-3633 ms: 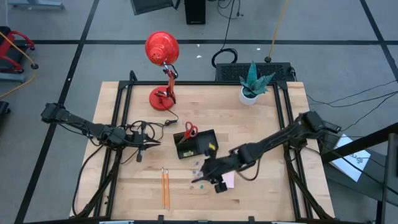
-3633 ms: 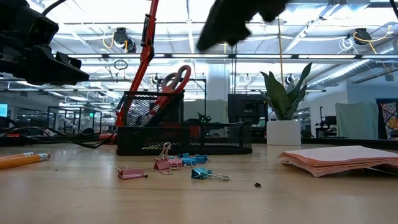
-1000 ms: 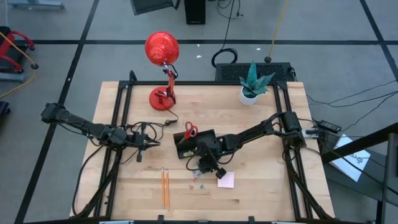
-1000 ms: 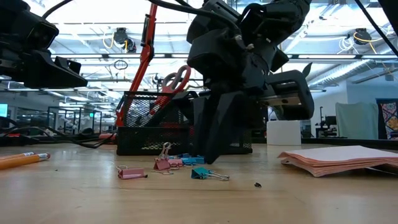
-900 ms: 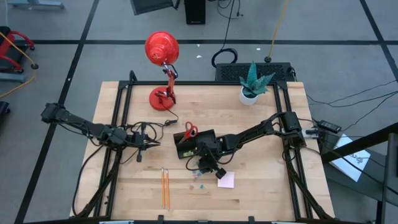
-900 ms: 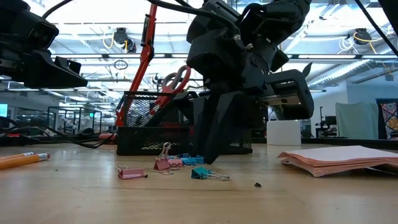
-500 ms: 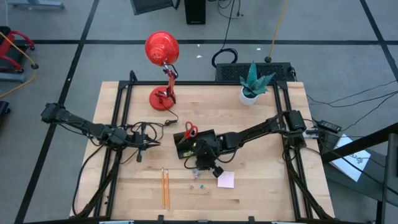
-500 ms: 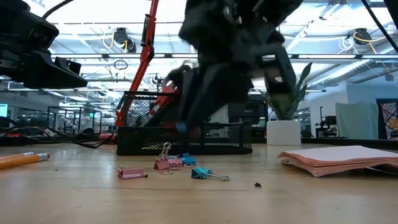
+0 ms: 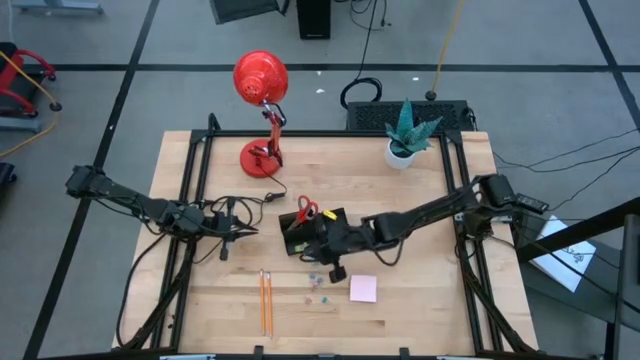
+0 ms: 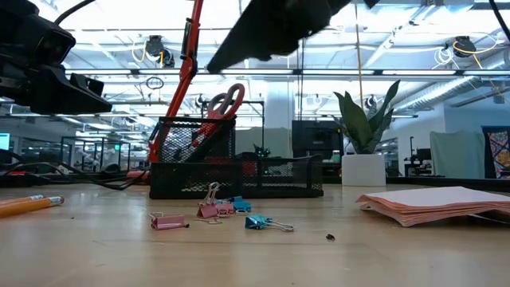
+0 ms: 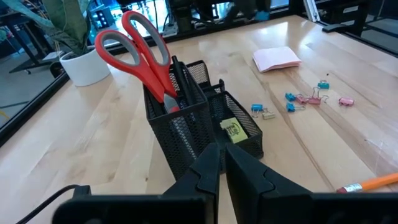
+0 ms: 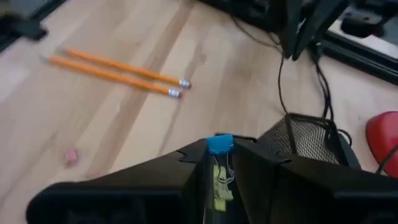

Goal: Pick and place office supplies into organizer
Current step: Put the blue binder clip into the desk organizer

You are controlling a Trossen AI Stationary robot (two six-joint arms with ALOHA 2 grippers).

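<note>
organizer point(image 9: 318, 232), a black wire-mesh tray, sits at the middle of the table point(image 9: 420, 290). the right arm reaches in from the right edge, stretched low across the table, and its gripper point(image 9: 322, 240) hangs over the organizer's low compartment, fingers clamped on a blue clip point(image 12: 219, 144). in the right wrist view the clip is pinched between the fingertips, its wire handles hanging down toward the mesh and a yellow piece point(image 11: 232, 129) lying in the compartment below. in the low view this arm shows only as a dark shape above the organizer.

the left arm lies along the left side, its gripper point(image 9: 240, 230) beside the organizer and pointing at it, fingers together and holding nothing.

scissors point(image 11: 142, 55) stand in the tall compartment, red handles up and leaning, with black pens point(image 11: 181, 79) next to them. more clips point(image 10: 231, 211), pink and blue, are scattered on the wood just in front of the organizer. a pink pad point(image 9: 363, 289) lies flat to their right. two pencils point(image 9: 266, 301) lie side by side near the front edge, left of the clips, long axis running front to back. a red lamp point(image 9: 261, 86) and a potted plant point(image 9: 406, 134) stand at the back.
</note>
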